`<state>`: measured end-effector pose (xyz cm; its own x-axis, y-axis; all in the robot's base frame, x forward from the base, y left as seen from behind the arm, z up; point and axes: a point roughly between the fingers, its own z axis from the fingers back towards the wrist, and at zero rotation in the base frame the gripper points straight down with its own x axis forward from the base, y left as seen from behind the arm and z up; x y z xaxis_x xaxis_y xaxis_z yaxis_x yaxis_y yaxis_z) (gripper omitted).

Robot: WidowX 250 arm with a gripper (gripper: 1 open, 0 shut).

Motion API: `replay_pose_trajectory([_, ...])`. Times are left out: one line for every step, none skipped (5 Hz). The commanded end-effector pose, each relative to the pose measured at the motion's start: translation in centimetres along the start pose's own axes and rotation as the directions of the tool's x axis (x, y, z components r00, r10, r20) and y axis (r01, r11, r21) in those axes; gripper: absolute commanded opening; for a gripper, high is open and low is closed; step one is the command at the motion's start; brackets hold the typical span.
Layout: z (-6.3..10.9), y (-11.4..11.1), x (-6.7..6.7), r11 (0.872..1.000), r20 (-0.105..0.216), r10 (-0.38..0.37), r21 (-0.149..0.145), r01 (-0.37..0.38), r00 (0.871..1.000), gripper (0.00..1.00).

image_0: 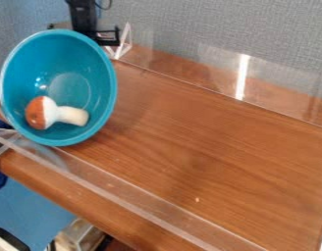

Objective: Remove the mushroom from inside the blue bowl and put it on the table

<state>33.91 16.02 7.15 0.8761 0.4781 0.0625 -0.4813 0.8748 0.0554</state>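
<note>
I'm looking at a deep, glossy turquoise plastic bowl (pixel 87 80) at the left end of the brown wood-grain surface (pixel 203 142), its mouth tipped towards my camera, and there's our target: the small toy mushroom (pixel 52 114) with the orange-brown rounded cap and thick white stem, lying on its side inside, low down, stem pointing right. My black gripper (pixel 102 35) is right up at the bowl's far rim, and it's clenched, nowhere near the mushroom. The bowl hides the fingertips, so I can't tell whether the rim is pinched between them. That's my first worry: if they do have the rim, any pull or lift drags the whole bowl, and with that lean it could roll over or bump the clear acrylic wall (pixel 131 196) along the near edge. If it tips further this way, the mushroom could tumble out past that wall, off the surface altogether. If the rim is caught only by a sliver, it could slip and the bowl drop with a jolt. Tipping it out deliberately might work, but I'd want the mouth facing open wood first. Reaching in instead means opening up and clearing the rim, or I'll knock it.
</note>
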Motion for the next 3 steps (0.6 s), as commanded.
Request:
replay_pose_trajectory([3.4, -0.7, -0.9, 1.000, 0.087, -0.031, -0.002, 0.031, 0.996, 0.00])
replay_pose_trajectory([3.6, -1.2, -1.7, 0.999, 0.085, -0.051, 0.005, 0.051, 0.995, 0.00])
replay_pose_trajectory([2.6, 0.2, -2.3, 0.998, 0.088, -0.059, 0.015, 0.058, 0.994, 0.00])
